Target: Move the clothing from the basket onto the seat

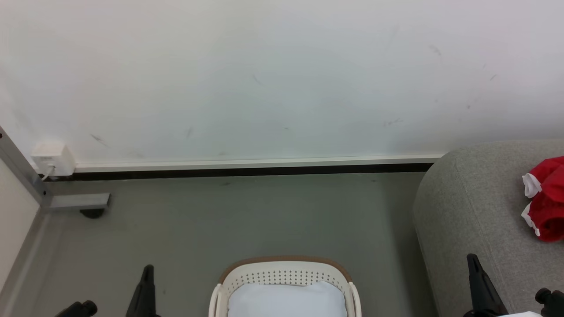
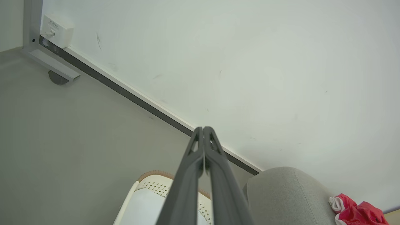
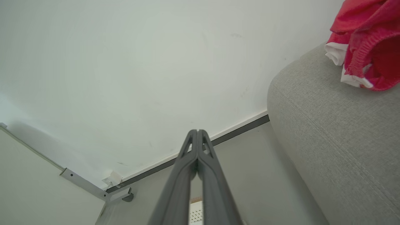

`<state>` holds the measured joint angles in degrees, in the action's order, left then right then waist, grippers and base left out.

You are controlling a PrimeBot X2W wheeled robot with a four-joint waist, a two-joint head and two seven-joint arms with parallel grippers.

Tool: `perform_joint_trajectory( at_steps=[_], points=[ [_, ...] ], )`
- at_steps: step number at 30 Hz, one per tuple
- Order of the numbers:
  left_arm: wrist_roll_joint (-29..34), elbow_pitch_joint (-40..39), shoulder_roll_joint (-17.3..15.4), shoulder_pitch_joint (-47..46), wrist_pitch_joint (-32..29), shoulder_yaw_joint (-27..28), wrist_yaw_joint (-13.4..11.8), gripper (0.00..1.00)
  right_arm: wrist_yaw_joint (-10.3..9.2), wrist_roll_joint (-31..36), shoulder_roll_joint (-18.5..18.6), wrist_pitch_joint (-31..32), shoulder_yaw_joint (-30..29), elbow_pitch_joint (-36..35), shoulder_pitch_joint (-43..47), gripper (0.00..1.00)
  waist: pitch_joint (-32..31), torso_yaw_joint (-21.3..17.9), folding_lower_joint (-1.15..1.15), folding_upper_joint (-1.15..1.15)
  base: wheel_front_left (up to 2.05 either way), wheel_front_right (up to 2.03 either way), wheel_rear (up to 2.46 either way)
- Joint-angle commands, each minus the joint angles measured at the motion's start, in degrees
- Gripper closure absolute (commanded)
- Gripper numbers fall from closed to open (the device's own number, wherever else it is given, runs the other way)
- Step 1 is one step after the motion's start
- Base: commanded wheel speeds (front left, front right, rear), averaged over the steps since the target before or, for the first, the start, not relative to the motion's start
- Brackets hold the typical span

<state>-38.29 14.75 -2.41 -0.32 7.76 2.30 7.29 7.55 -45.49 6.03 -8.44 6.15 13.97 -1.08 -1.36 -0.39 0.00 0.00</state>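
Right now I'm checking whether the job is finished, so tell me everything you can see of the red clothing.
The clothing is a crumpled red bundle of soft-looking fabric with white trim and a ribbed, gathered band. It lies heaped on top of the grey woven seat, near its rounded end, and what shows of it touches only the upholstery. Part runs past the picture's edge, so its full extent is hidden.
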Motion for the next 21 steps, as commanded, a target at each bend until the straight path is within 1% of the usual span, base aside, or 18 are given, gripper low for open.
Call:
perform_joint_trajectory(
  at_steps=[1, 21],
  points=[
    [-2.3, -0.8, -0.3, -1.7, -0.4, 0.4, 0.1, 1.0, -0.03, -1.8, 0.2, 0.4, -0.6, -0.6, -1.7, 1.0, 0.0, 0.0, 0.0, 0.0, 0.0, 0.0, 0.0],
    [-17.2, -0.9, -0.4, -3.0, -4.4, 1.5, 0.1, 1.0, -0.05, -15.2, -0.4, 4.2, -3.7, -0.5, -2.8, 1.0, 0.3, 0.1, 0.0, 0.0, 0.0, 0.0, 0.0]
  ],
)
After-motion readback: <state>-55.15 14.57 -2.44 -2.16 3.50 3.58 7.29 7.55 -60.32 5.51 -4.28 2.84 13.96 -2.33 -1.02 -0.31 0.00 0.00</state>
